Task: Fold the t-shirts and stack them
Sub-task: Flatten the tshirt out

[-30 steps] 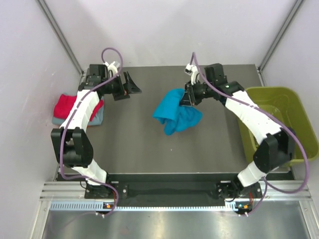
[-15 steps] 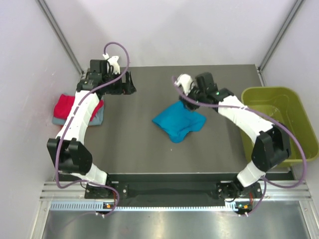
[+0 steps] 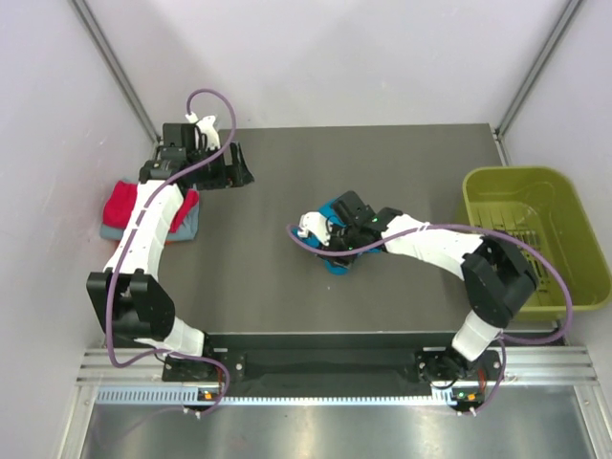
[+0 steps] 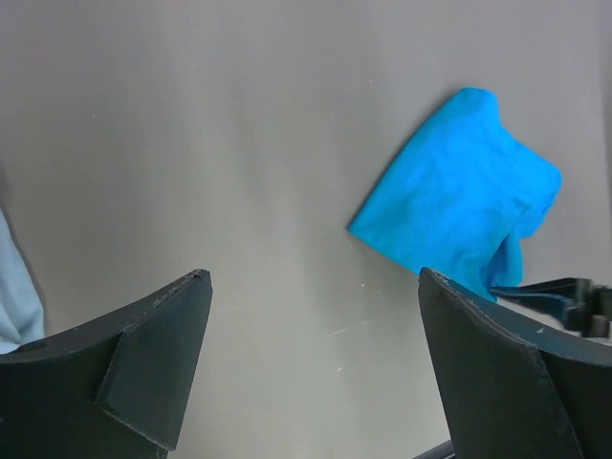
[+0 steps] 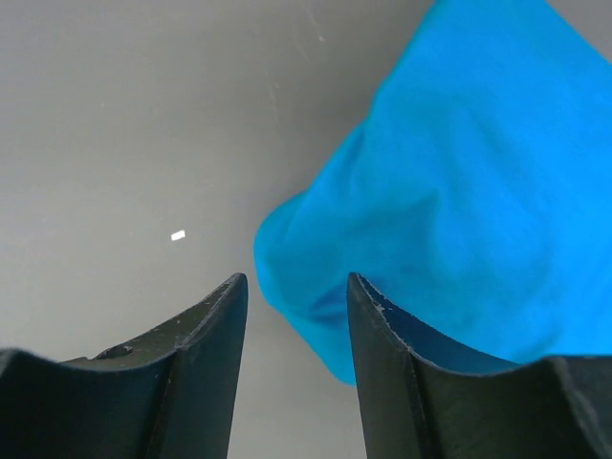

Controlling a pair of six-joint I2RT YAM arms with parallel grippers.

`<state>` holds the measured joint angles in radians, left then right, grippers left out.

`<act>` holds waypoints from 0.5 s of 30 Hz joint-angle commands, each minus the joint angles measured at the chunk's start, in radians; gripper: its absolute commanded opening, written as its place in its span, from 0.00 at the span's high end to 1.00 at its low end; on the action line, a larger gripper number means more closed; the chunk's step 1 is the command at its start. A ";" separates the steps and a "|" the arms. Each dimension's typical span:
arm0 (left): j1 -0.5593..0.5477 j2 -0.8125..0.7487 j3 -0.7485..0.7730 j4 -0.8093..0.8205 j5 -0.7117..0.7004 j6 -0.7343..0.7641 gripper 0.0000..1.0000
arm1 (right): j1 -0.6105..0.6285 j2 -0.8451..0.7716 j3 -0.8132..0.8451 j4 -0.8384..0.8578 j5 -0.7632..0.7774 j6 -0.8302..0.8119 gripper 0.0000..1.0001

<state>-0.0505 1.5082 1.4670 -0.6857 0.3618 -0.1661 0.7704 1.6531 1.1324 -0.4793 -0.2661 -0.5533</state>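
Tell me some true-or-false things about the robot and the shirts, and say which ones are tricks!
1. The blue t-shirt lies on the table. True.
2. The left gripper is holding the blue t-shirt. False: it is open and empty, off to the side of the shirt.
3. The blue t-shirt is inside the green bin. False: the shirt is in the middle of the table, well apart from the bin.
4. A red t-shirt lies at the table's left edge. True.
5. The right gripper is shut tight. False: its jaws stand apart, right at the edge of the blue t-shirt.
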 commanded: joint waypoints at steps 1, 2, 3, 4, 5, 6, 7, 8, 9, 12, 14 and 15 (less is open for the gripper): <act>0.014 -0.032 0.000 0.021 0.011 -0.012 0.07 | 0.039 0.045 0.020 0.080 -0.021 -0.004 0.54; 0.015 -0.032 -0.002 0.021 0.009 -0.010 0.07 | 0.043 0.056 0.023 0.091 -0.016 -0.004 0.54; 0.015 -0.036 -0.005 0.025 0.009 -0.010 0.07 | 0.047 0.068 0.027 0.096 -0.012 -0.004 0.55; 0.017 -0.034 -0.008 0.028 0.009 -0.013 0.07 | 0.056 0.088 0.032 0.100 -0.007 -0.005 0.59; 0.018 -0.037 -0.011 0.029 0.009 -0.018 0.07 | 0.056 0.097 0.043 0.107 0.008 -0.008 0.68; 0.020 -0.037 -0.013 0.029 0.012 -0.018 0.07 | 0.063 0.105 0.050 0.110 0.025 -0.011 0.79; 0.021 -0.039 -0.016 0.029 0.009 -0.018 0.07 | 0.067 0.100 0.058 0.113 0.047 -0.011 1.00; 0.024 -0.040 -0.019 0.029 -0.003 -0.023 0.07 | 0.064 0.091 0.082 0.107 0.082 -0.013 1.00; 0.026 -0.042 -0.022 0.029 -0.004 -0.023 0.08 | 0.066 0.076 0.095 0.104 0.106 -0.016 1.00; 0.028 -0.048 -0.051 0.038 -0.027 -0.024 0.08 | 0.064 0.001 0.174 0.052 0.205 -0.055 1.00; 0.028 -0.055 -0.094 0.063 -0.038 -0.018 0.08 | 0.064 -0.059 0.266 -0.011 0.237 -0.102 1.00; 0.028 -0.068 -0.112 0.075 -0.064 -0.016 0.07 | 0.064 -0.081 0.294 -0.024 0.245 -0.112 1.00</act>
<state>-0.0277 1.4979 1.3960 -0.6647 0.3382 -0.1841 0.8223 1.7203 1.2751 -0.4812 -0.0998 -0.6014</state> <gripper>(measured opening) 0.922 0.014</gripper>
